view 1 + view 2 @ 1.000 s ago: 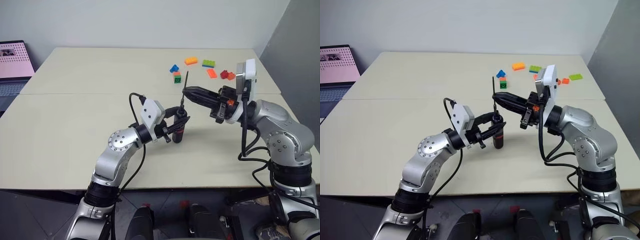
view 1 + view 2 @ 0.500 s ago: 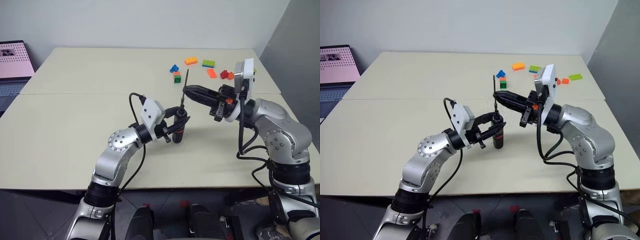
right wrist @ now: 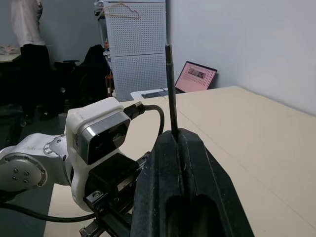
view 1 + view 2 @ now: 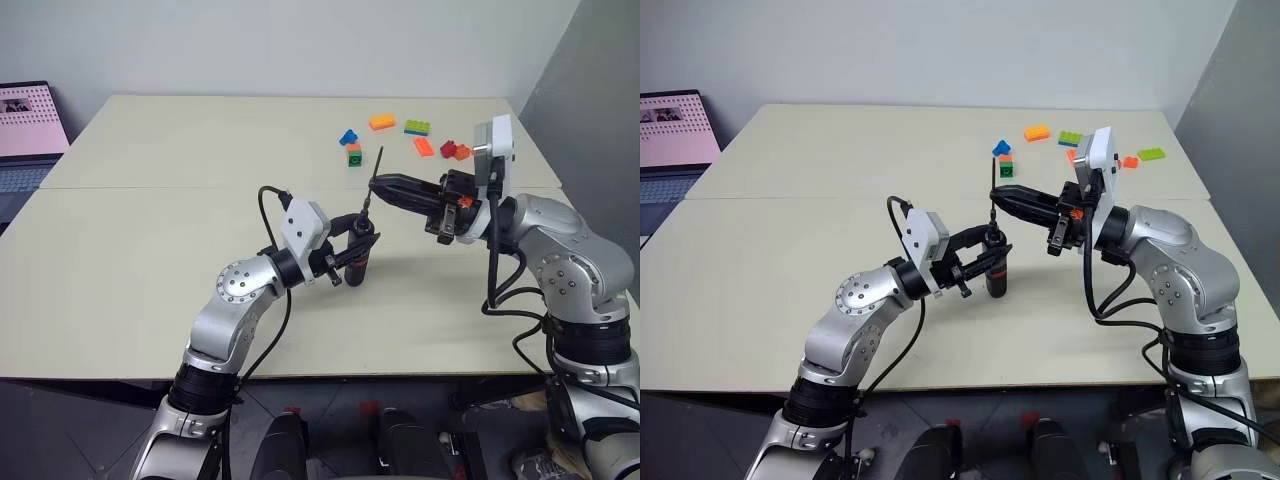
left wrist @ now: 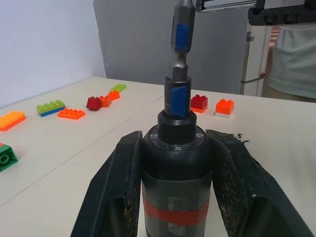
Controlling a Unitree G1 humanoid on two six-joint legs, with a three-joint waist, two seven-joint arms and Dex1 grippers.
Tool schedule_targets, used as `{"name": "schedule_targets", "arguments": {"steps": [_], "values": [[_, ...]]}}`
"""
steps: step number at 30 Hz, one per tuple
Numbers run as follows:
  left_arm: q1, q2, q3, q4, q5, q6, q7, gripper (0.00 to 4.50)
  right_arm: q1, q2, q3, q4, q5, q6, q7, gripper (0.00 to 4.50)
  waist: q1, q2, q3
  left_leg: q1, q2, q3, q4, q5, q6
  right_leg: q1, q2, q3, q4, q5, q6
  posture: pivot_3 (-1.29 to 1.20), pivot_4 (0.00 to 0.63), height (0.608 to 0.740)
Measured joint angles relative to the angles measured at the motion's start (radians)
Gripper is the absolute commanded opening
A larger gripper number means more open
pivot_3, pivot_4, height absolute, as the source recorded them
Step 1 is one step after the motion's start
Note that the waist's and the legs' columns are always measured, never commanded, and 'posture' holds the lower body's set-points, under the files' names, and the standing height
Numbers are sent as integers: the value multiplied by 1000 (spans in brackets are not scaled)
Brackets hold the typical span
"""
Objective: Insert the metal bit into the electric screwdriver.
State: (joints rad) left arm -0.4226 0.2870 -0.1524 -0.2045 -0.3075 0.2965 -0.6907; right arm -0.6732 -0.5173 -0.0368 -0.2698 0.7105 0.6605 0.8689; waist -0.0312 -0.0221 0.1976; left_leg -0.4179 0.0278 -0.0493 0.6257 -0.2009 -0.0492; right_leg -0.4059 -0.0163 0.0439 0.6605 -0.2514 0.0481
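Pale and wide, the bench [image 4: 150,230] was kept mostly free, with toy bricks [image 4: 381,122] scattered near its far right corner and a laptop [image 4: 25,135] seen beyond its far left edge. Over the middle of the bench, the electric screwdriver [image 4: 359,252] was held upright by the left tool [image 4: 352,250], whose two black fingers were closed on the body of it, one on each side. It was held this way so that the socket at its top was turned upward and could be reached from above.

The metal bit [image 4: 373,178] was gripped by the right tool [image 4: 380,186], closed on it about halfway along, so that its lower end was left free to go down. The bit was kept nearly vertical, only a little tilted, directly above the socket. In the left wrist view its hexagonal lower end [image 5: 180,69] appeared to rest on or just inside the collar of the screwdriver. Whether it was fully seated could not be told; it was judged that the insertion was not yet complete.
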Motion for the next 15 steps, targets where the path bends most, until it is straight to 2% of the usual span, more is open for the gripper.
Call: {"name": "schedule_targets", "arguments": {"steps": [15], "values": [[17, 1, -1, -2, 2, -21, -1, 1635, -82, -38, 96, 61, -82, -19, 77, 0, 1, 0, -1, 1, 0, 0, 1, 0, 0, 1, 0, 0, 0, 0, 0, 0, 150, 740]]}}
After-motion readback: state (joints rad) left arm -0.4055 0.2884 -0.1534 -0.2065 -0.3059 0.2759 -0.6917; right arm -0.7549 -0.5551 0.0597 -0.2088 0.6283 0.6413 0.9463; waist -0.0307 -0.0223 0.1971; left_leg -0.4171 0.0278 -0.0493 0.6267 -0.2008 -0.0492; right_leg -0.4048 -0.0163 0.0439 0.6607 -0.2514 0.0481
